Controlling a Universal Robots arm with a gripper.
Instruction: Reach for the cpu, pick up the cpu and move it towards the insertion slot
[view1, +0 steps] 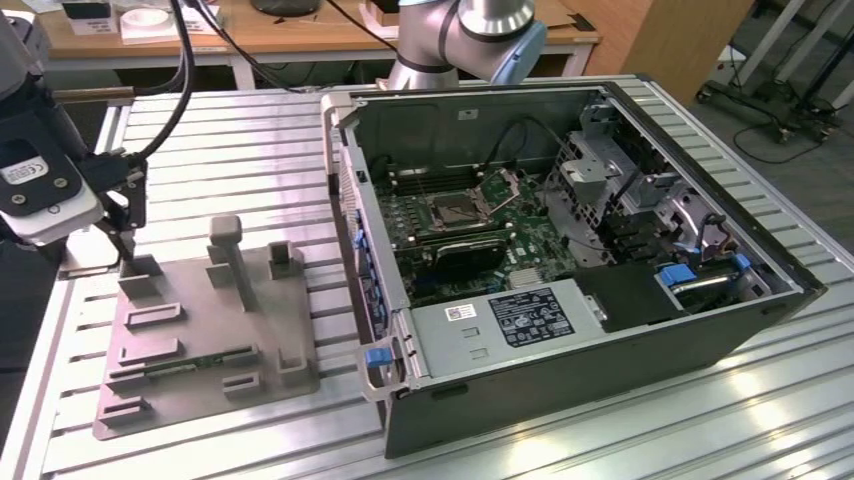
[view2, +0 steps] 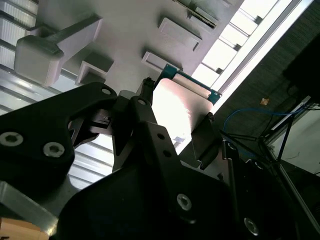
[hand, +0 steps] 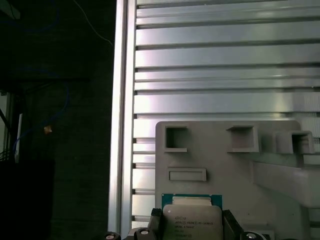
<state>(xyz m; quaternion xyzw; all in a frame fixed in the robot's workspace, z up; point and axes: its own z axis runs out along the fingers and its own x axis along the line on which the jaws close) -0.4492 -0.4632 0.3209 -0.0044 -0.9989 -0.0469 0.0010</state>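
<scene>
Ribbed aluminium table (view1: 240, 130) carries a grey fixture (view1: 200, 300) on the exterior view's left and an open computer case (view1: 561, 360) on its right. At the fixture's far-left corner the gripper (view1: 124, 245) clamps the cpu (hand: 192, 225) by opposite edges. The cpu is flat, metal top up, square with no long axis. The insertion slot (view1: 461, 208) sits inside the case, well apart.

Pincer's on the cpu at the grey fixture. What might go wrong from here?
1. The pincer grips the cpu only by its thin edges, so it may slip or tilt.
2. The case wall stands between here and the insertion slot; a low path might clip it.
</scene>
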